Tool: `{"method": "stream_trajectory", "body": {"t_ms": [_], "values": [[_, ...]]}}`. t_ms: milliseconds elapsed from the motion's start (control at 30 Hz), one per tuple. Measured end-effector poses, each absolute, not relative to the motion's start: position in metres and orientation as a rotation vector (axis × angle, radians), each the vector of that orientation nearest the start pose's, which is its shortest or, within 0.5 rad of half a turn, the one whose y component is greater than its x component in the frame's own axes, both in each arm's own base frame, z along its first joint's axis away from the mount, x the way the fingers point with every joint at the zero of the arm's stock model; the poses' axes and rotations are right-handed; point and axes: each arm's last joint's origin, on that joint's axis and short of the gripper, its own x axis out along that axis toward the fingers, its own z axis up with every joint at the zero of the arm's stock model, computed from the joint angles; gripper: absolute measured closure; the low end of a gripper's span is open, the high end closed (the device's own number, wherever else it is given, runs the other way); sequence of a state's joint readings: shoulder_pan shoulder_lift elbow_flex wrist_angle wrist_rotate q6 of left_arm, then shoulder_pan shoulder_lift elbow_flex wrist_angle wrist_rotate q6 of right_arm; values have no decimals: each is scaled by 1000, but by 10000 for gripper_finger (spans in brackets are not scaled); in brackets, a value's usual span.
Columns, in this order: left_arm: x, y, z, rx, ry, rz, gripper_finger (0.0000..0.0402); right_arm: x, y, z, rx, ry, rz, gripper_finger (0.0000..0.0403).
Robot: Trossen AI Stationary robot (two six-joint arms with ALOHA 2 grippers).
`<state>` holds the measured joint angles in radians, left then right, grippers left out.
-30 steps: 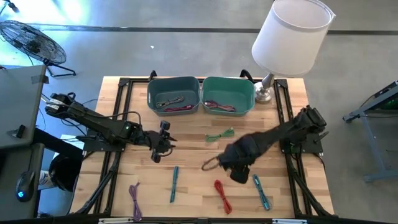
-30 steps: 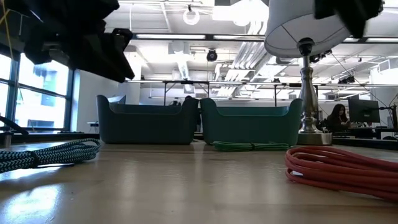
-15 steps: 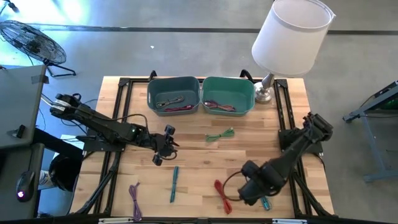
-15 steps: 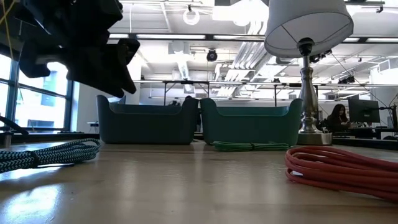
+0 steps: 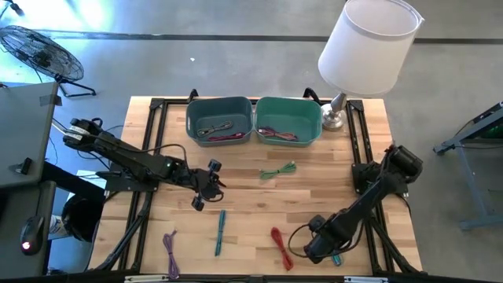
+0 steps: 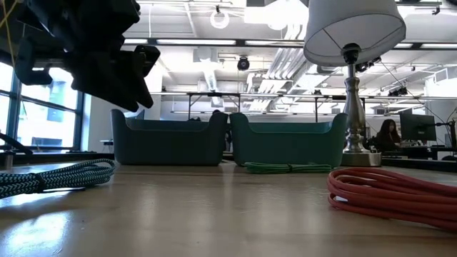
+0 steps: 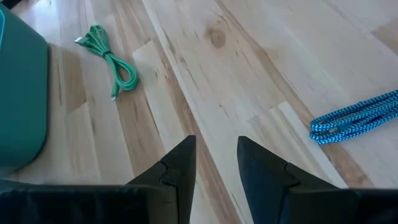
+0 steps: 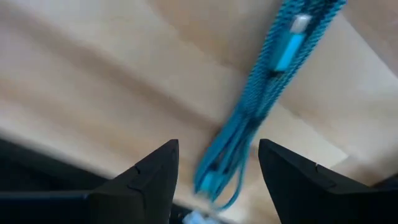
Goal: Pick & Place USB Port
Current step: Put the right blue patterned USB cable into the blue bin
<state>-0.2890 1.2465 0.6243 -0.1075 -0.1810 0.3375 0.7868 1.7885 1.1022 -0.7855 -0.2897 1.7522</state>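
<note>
near the front edge of the wooden table [image 5: 244, 200], far from the two teal bins, my right gripper [image 5: 316, 248] is low over a light blue usb cable [image 8: 261, 106]. in my right wrist view my two fingers [image 8: 149, 180] stand wide apart and the cable lies on the wood between them, but they are not touching it. in the high view only the end of this cable [image 5: 336, 257] shows beside my gripper. a red cable [image 5: 280, 245] lies just beside it, on the side toward my left arm.

my left gripper [image 5: 206, 183] hangs above the middle of the table, in front of the left bin [image 5: 219, 119]. its fingers [image 7: 180, 168] have a narrow gap and hold nothing. a green cable [image 5: 277, 170] lies in front of the right bin [image 5: 288, 118], and a blue braided cable [image 5: 221, 231] lies nearer the front edge than my left gripper. a purple cable [image 5: 170, 250] is at the front left corner. both bins have cables inside. a lamp [image 5: 366, 47] stands beside the right bin.
</note>
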Motion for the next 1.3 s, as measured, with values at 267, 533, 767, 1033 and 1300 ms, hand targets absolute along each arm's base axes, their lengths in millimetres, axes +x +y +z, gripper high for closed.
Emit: {"method": "stream_trajectory", "body": {"t_ms": [267,533,767,1033,1300], "values": [[233,-64,196,491,689,-220,289,194,218,120,954,1716,-605,190],[233,-64,196,492,688,-218,289,188,212,112,921,1748,-588,306],[235,-64,198,485,655,-214,289,192,207,115,816,1721,-557,377],[245,-68,214,513,453,-234,289,222,189,156,461,1412,-553,397],[253,-69,234,497,242,-169,289,262,190,257,25,917,-420,399]]}}
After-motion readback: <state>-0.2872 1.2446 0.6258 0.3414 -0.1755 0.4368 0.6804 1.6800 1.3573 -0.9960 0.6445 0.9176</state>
